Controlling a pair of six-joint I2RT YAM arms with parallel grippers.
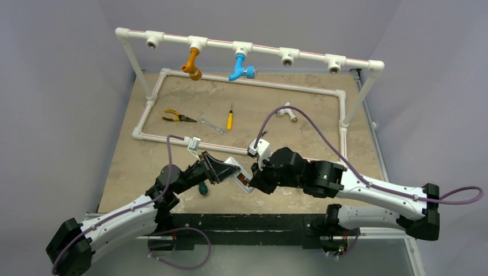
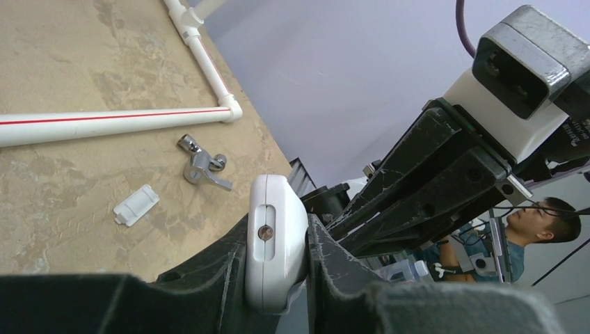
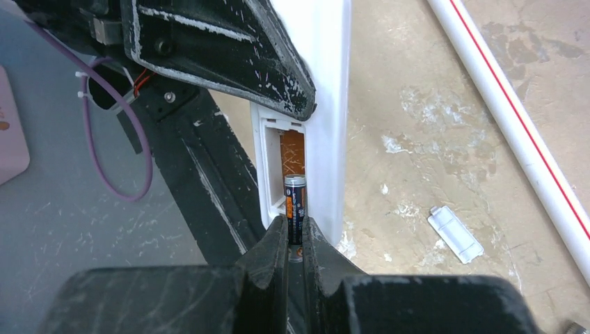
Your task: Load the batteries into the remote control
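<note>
Nearest your right wrist lens: the right gripper [image 3: 296, 240], fingers pinched on the lower end of one battery [image 3: 295, 200]. The battery is dark with an orange band and stands at 12 o'clock from the fingertips. Its upper part sits in the open battery bay [image 3: 291, 146] on the back of the remote control [image 3: 327, 83]; you cannot tell whether it is fully seated. An orange-brown plate shows in the bay just above the battery.

Left gripper [image 2: 277, 240]: clamped across the remote. The handset's white end pokes up between the fingers in the left wrist view. From the right wrist, one black finger lies over the back, just above the bay. The right arm's fingers crowd in at 2 o'clock of the handset.

Battery cover [image 3: 455, 234]: a small white rectangle flat on the table, at 4 o'clock from the battery, touching nothing. In the left wrist view a metal tap fitting [image 2: 202, 165] lies near it, at 1 o'clock of the cover. A white pipe [image 2: 104, 124] with a red stripe runs beyond both.

Top view: your two grippers meet at the table's near edge, centre. At 12 o'clock of them, inside the pipe frame, lie the pliers [image 1: 175, 117], a wrench [image 1: 212, 125] and a yellow-handled screwdriver [image 1: 230, 119]. A green-handled item [image 1: 202, 188] sits at 8 o'clock of the left gripper.
</note>
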